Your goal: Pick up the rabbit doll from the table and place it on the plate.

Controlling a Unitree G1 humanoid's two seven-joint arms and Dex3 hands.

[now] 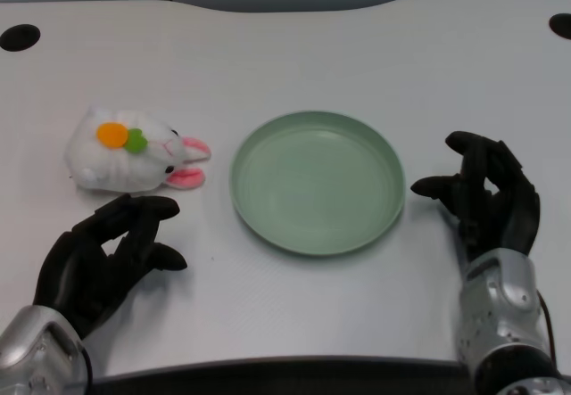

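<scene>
The robot's left hand [105, 259] hovers low over the white table [294, 56], its black fingers [147, 206] loosely curled and apart, holding nothing. The fingertips point right, toward the plate's side, near the rabbit doll [132, 151] but not touching. The reach, by this look, is under way and the grasp not yet made.

The rabbit doll lies on its side just beyond the hand, a white plush body with an orange and green carrot patch [121, 136] on top and pink-lined ears [190, 165] trailing toward the right. It rests on the bare tabletop, close beside the plate's left rim yet clear of it.

The green plate [254, 159] sits at the centre of the table, shallow and with nothing in it, placed where a short sideways carry from the doll would end. The soft toy should yield to the fingers, so a grip around the body, not the ears, looks the safer hold.

At the far side the right hand [486, 194] rests by the plate's right edge, curled, taking no part. Two dark round holes [20, 37] mark the table's back corners.
</scene>
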